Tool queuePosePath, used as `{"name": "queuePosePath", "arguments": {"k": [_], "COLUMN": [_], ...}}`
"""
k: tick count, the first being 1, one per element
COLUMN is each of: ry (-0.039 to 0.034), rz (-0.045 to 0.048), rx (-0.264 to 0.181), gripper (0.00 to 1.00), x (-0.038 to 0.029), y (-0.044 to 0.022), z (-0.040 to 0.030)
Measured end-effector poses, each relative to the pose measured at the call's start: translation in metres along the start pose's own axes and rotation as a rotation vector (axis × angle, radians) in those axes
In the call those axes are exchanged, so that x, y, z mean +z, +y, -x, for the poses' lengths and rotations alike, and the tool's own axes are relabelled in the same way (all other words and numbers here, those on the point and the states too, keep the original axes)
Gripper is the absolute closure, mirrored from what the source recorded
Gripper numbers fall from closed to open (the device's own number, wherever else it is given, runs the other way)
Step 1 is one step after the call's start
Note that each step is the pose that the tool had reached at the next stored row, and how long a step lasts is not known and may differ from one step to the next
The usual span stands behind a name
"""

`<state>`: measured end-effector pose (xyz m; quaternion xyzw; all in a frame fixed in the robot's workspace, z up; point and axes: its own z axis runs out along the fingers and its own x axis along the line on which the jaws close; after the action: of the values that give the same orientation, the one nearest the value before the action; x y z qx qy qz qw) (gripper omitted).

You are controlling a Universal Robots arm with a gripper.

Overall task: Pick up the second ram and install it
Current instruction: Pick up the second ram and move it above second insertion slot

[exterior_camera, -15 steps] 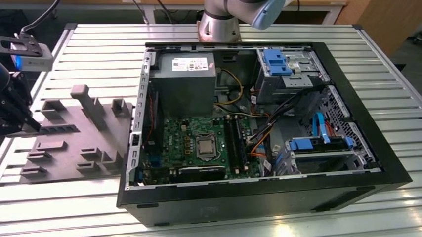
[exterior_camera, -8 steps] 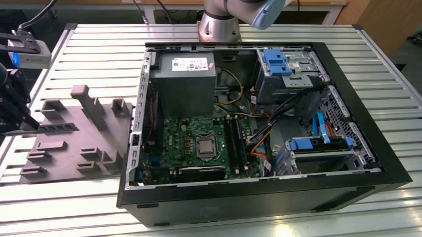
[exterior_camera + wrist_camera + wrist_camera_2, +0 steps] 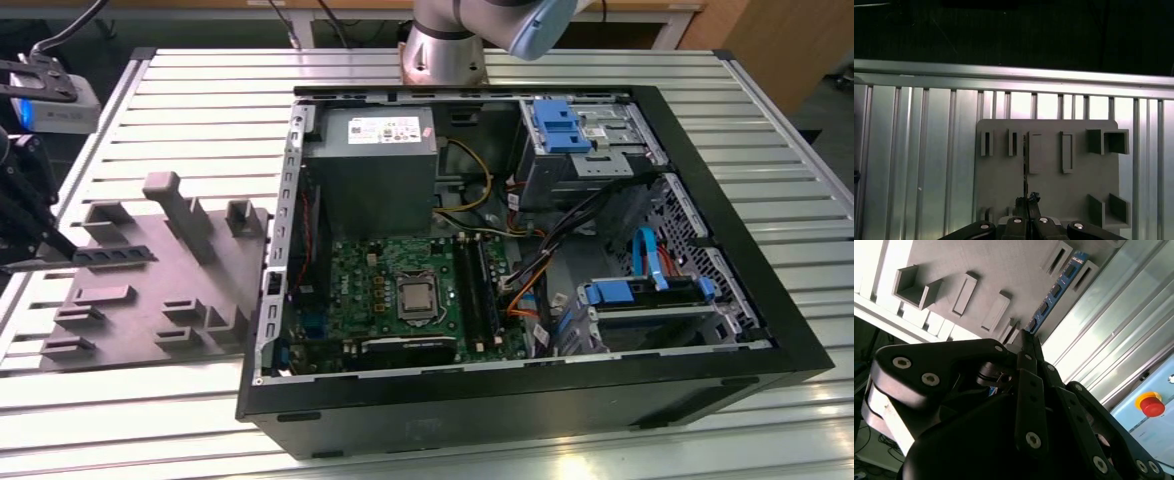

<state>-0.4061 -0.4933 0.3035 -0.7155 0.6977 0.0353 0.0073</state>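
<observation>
A black, multi-link gripper (image 3: 67, 258) sits at the exterior view's left edge, over a flat grey plastic tray with upright posts and slotted holders (image 3: 134, 300). The tray lies on a ribbed, silver aluminium worktop (image 3: 174, 100). The gripper is pressed together on one end of the second ram, a long, narrow, dark memory stick (image 3: 118, 255). The stick juts out level from the fingertips, over the edge of the tray nearest the exterior view's left. In the second wrist view the gripper (image 3: 1026, 337) pinches the near end of the ram (image 3: 1056, 292), whose face looks bluish with a row of small dark chips. It runs away from the tips above the tray (image 3: 1004, 270), with its far end just beside a slotted holder. In the first wrist view the ram (image 3: 1025, 160) shows edge-on as a thin dark line rising from the gripper (image 3: 1026, 199), between two of the tray's (image 3: 1054, 190) upright holders. The stick is clear of the tray, not touching it. To the exterior view's right of the tray lies an open black computer case (image 3: 534, 400), holding a square green circuit board (image 3: 367, 280) with a silver central chip (image 3: 416, 297), well apart from the ram.
</observation>
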Motion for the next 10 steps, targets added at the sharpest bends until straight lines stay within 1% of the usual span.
{"name": "queuePosePath", "arguments": {"k": [10], "ry": [-0.0027], "rz": [-0.0006], "rx": [0.0], "gripper": [0.89], "x": [-0.0065], "y": [0.0003], "z": [0.0004]}}
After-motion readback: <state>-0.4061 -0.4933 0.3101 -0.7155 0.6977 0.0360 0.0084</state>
